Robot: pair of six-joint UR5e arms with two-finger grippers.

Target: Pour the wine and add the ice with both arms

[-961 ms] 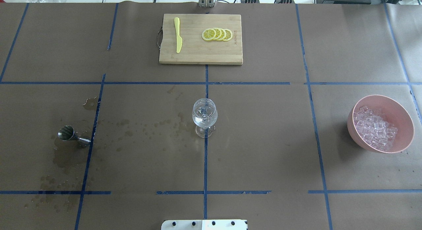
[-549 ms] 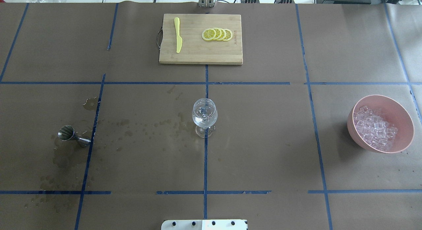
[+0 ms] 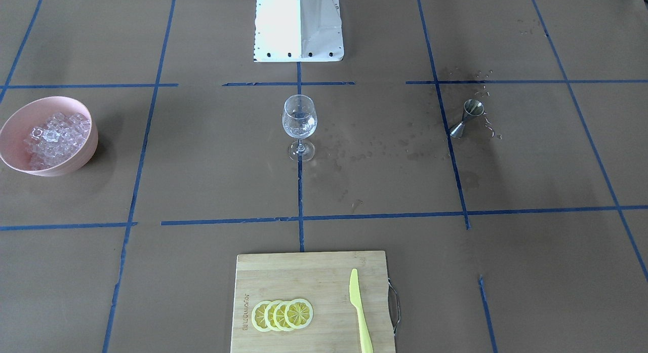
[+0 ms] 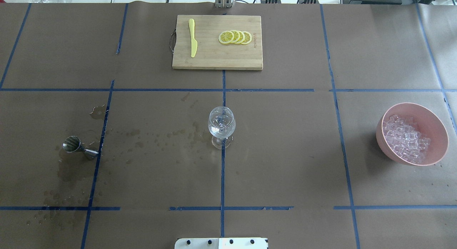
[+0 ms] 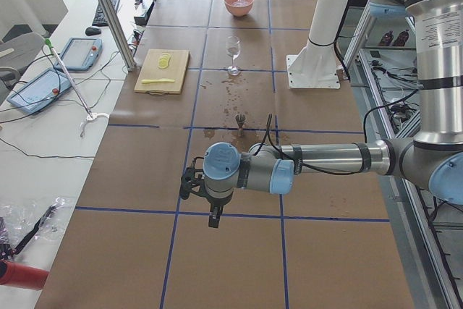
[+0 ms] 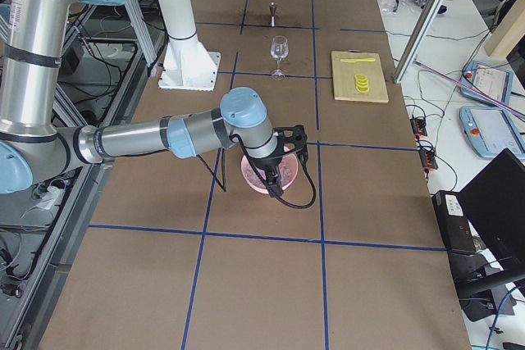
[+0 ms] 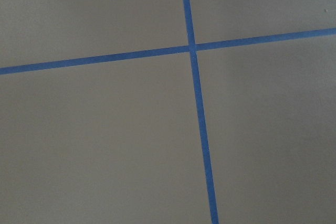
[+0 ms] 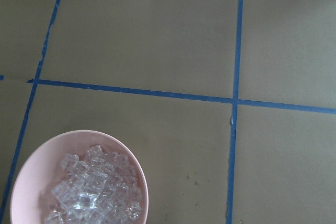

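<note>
- ice [image 4: 407, 142] all in pink bowl [image 4: 433, 116], far right; right arm [image 6: 139, 141] above it
- glass [image 4: 221, 125] centre, jigger [image 4: 73, 144] down, splashes on surface [image 4: 285, 163]: pour likely done, icing left
- left arm [image 5: 325, 157] parked aside; cannot tell either arm's jaws

Pink bowl [image 6: 249, 179] half behind right hand [image 6: 275, 178]
</note>
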